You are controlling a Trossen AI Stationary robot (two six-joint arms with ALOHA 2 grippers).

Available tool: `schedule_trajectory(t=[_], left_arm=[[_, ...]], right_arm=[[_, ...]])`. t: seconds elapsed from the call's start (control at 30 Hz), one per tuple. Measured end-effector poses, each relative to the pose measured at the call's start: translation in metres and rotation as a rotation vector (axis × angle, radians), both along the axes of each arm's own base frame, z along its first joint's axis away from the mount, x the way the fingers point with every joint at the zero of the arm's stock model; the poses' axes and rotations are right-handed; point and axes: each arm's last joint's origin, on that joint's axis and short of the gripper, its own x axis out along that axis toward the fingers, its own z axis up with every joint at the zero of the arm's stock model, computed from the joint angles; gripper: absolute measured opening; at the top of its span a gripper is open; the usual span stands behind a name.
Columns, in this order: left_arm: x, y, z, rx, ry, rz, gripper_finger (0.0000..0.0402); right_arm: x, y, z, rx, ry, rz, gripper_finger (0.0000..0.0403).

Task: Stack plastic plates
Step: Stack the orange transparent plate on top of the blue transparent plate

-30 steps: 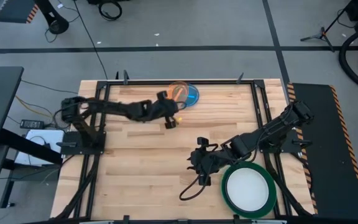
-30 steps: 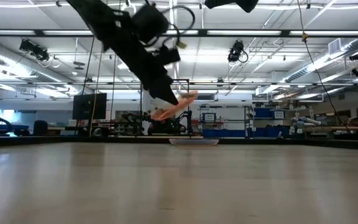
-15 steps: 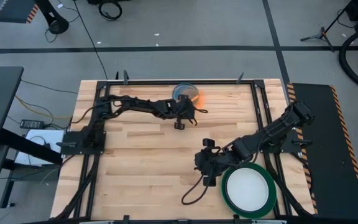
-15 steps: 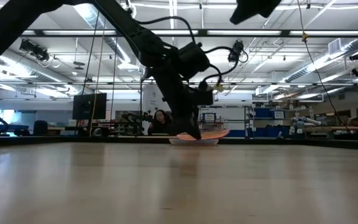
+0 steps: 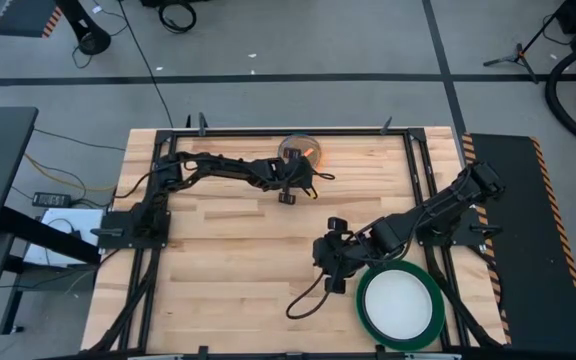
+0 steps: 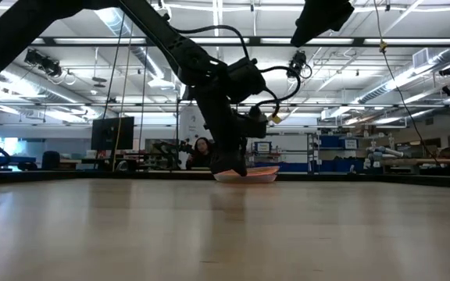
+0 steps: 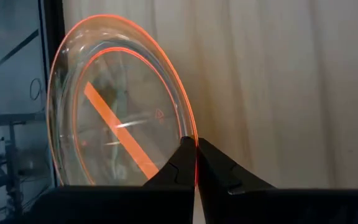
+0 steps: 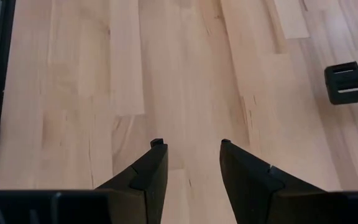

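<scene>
A small translucent pink plate (image 7: 123,99) with a glowing orange-pink rim lies near the table's far edge (image 5: 300,150). In the low view it lies level on a pale translucent plate (image 6: 262,179). My left gripper (image 5: 295,163) reaches over from the table's left and is shut on the pink plate's rim. At the near right, a white plate (image 5: 400,305) rests inside a large dark green one (image 5: 362,310). My right gripper (image 8: 193,149) hangs open above bare wood just left of that stack (image 5: 330,262). My left gripper pinches the pink plate's rim (image 7: 193,144) between its two fingers, at the plate's near side. The fingers slant down from the table's left and near side. The plate lies level on the pale plate under it (image 6: 256,170).
A black frame rail (image 5: 298,130) runs along the table's far edge, just behind the small plates. Bare wood (image 5: 238,250) fills the table's middle and near left. A cable (image 5: 308,300) loops below my right arm.
My left gripper has gone right and down, rolling its wrist as it went. The pink plate, held tilted in the air a second ago, now lies level on the pale plate. For the last half second the gripper has moved only a little.
</scene>
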Motion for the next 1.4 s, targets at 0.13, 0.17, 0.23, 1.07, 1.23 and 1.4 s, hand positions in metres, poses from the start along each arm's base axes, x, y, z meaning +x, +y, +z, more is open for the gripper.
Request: schedule_trajectory(t=[0.13, 0.17, 0.23, 1.07, 1.23, 1.4], left_arm=[[-0.001, 0.002, 0.002, 0.004, -0.011, 0.022, 0.0013], [-0.001, 0.002, 0.002, 0.002, -0.016, 0.028, 0.0013], [-0.001, 0.002, 0.002, -0.003, -0.017, 0.035, 0.0013], [-0.061, -0.037, 0.067, -0.090, 0.016, 0.097, 0.0166], [-0.123, -0.050, 0.099, -0.102, -0.187, 0.150, 0.0166], [-0.183, -0.062, 0.105, -0.121, -0.388, 0.188, 0.0166]], right_arm=[[0.001, -0.002, 0.000, -0.001, 0.000, -0.003, 0.0153], [0.001, -0.002, 0.000, -0.003, 0.000, -0.001, 0.0153], [0.001, -0.002, 0.000, -0.008, -0.001, 0.005, 0.0153], [-0.002, -0.027, -0.020, -0.245, 0.074, -0.030, 0.0153], [-0.004, -0.055, -0.059, -0.259, 0.145, -0.062, 0.0153], [0.008, -0.077, -0.082, -0.206, 0.005, -0.018, 0.0153]])
